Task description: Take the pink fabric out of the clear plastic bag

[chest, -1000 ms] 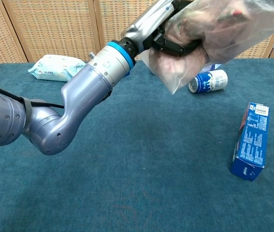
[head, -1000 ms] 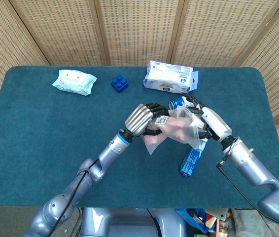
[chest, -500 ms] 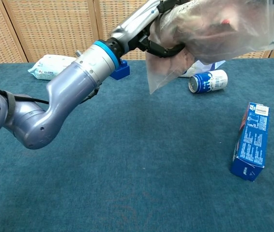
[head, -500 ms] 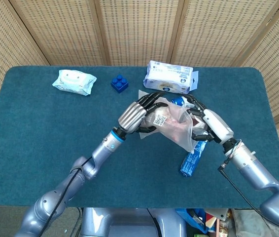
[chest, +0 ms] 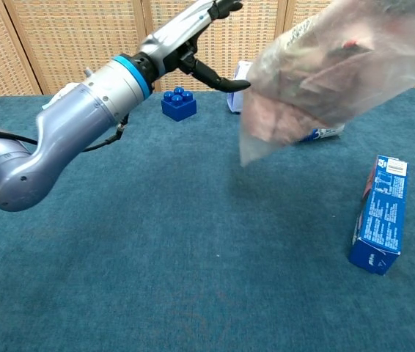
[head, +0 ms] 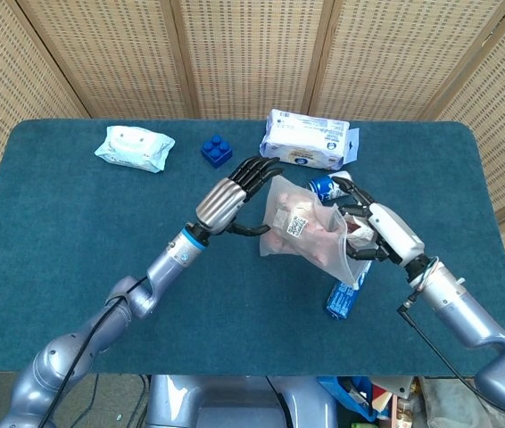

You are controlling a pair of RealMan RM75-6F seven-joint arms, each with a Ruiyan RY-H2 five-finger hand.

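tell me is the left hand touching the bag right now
Touching. The chest view shows the left thumb tip against the edge of the bag, which hangs from the right hand.

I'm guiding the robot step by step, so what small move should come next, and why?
Probably bring the left hand back onto the bag. It hangs open beside the bag, only its thumb tip touching it, while the right hand alone holds the bag up off the table with the pink fabric inside.
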